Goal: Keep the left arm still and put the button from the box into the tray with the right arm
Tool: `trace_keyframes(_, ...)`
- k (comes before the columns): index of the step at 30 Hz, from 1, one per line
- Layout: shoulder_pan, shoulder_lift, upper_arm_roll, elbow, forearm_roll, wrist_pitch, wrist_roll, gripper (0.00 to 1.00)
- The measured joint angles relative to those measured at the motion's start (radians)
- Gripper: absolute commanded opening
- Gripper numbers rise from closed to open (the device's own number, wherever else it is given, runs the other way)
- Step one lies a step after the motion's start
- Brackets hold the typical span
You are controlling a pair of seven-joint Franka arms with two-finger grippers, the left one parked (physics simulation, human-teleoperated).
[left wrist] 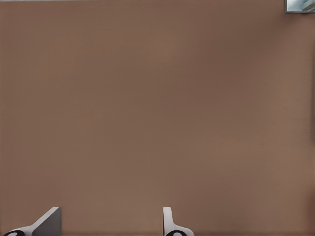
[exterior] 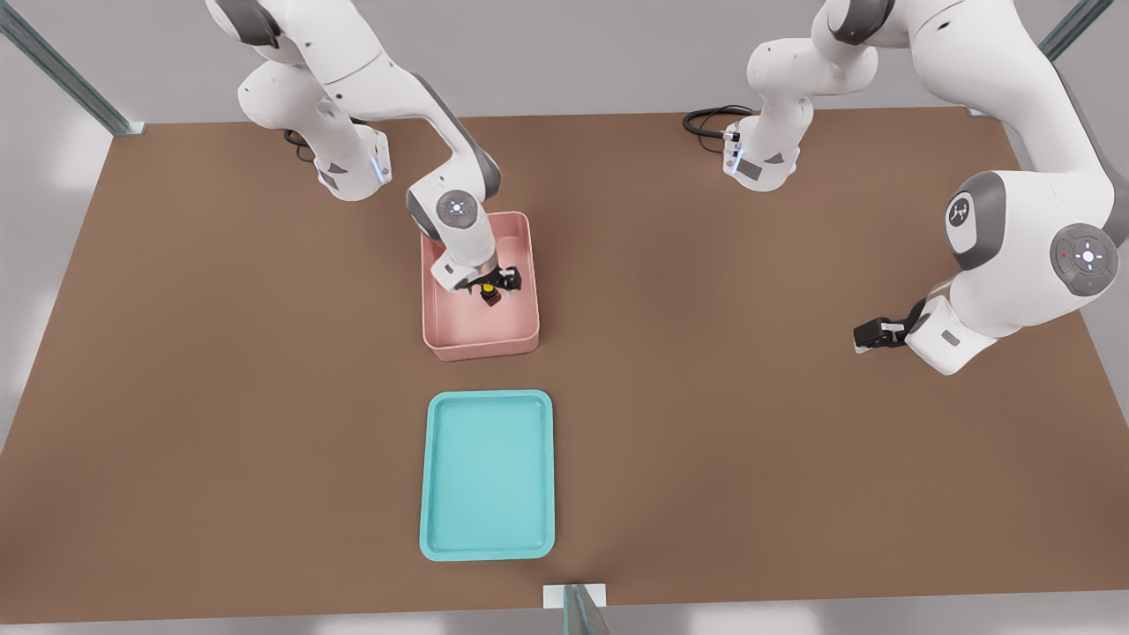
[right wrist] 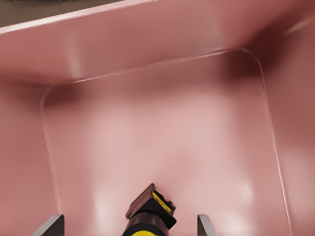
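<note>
I've got the right arm point(exterior: 388, 88) reaching down into the pink box point(exterior: 520, 331), which sits on the brown desk point(exterior: 220, 353). The jaws point(right wrist: 130, 227) are spread, one finger each side of the button point(right wrist: 150, 214) w/ gaps showing, not pinching it. The button's on the box floor: black squarish body, round yellow cap. It lies tilted; can't tell its long axis. The turquoise tray point(exterior: 488, 551) is near the box, on its camera-facing side.
</note>
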Motion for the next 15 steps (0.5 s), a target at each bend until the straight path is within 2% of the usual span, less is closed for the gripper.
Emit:
trace_keyframes(7, 0.024, 0.015, -0.001, -0.028, 0.006, 0.042, 0.060, 1.00)
trace_keyframes(13, 0.030, 0.019, -0.001, -0.036, 0.008, 0.055, 0.096, 0.79)
trace_keyframes(15, 0.026, 0.018, -0.002, -0.040, 0.008, 0.057, 0.105, 0.77)
